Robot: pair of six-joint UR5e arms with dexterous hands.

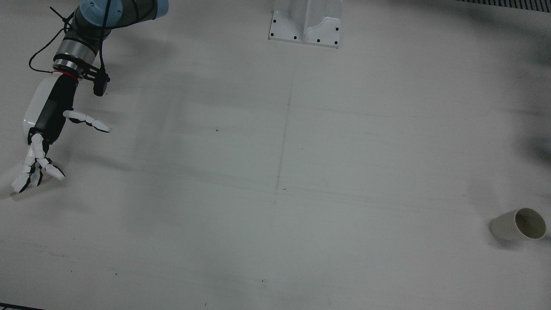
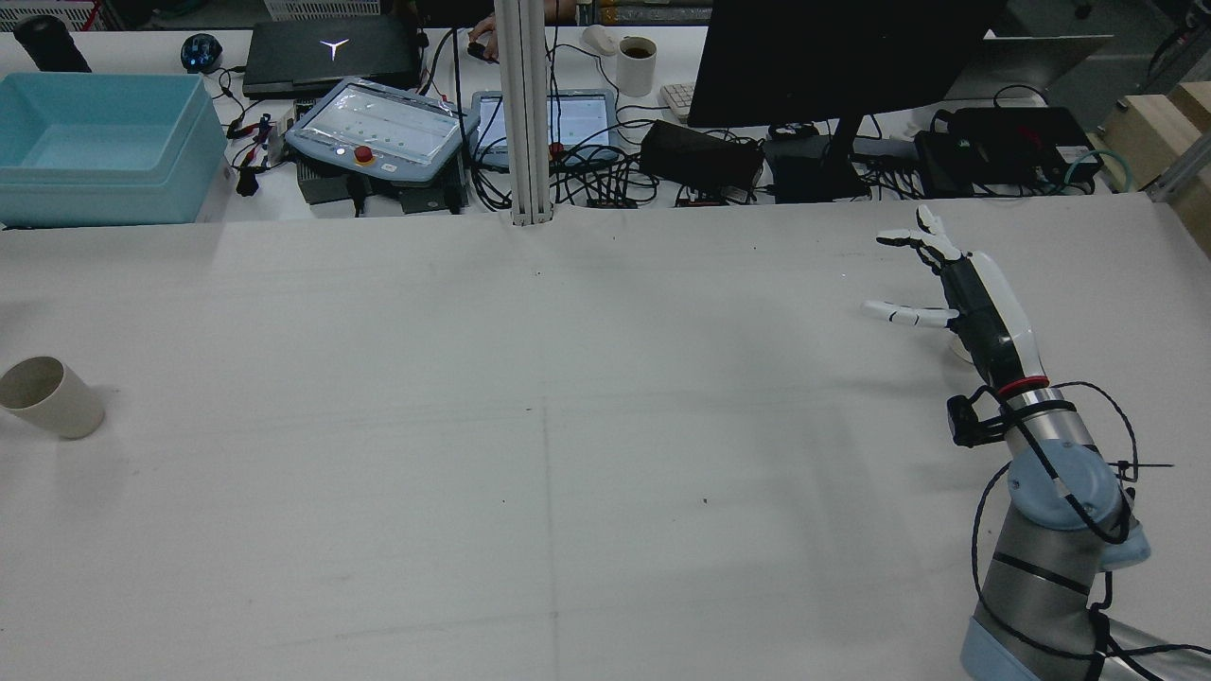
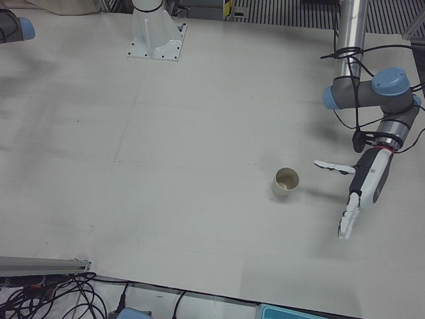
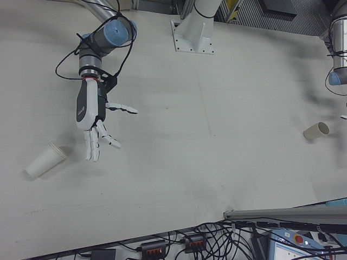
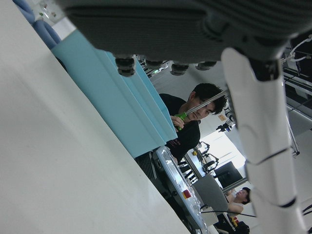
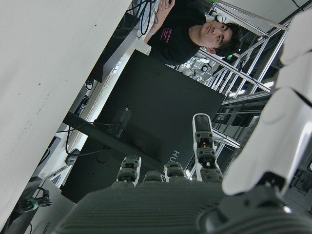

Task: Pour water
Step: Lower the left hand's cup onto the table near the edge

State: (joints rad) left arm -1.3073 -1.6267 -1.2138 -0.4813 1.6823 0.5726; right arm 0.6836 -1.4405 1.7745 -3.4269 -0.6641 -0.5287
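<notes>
The big white table [image 2: 605, 378] fills most of every view but the two hand views. At its far edge in the rear view stand a black monitor [image 2: 833, 57], a light blue plastic bin [image 2: 95, 142] on the left, and grey tablet-like control pads [image 2: 378, 128] with many black cables.

The right arm [image 2: 1050, 530] reaches over the right side of the table in the rear view. Its black and white right hand [image 2: 956, 293] holds nothing. Its fingers [image 2: 922, 236] are spread apart and stretched out straight, with one finger pointing off to the side. In the right-front view the right hand [image 4: 92, 122] hangs above the table, and a white paper cup stack [image 4: 44, 160] lies on its side near it. The cups are down and to the left of the fingertips [image 4: 92, 154] in that view, close by but not touching them.

The left arm [image 3: 372, 93] shows in the left-front view. The left hand [image 3: 362, 186] is also empty, with its fingers [image 3: 346, 222] spread out and one finger sticking out sideways. A cream paper cup [image 3: 285, 182] stands just to the left of this hand in that view, near the sideways finger but apart from it. In the rear view the cream paper cup [image 2: 47, 397] sits at the far left edge of the table, its mouth tipped a little towards the left.

A person in a black shirt [image 6: 185, 29] shows in the right hand view behind the table.
</notes>
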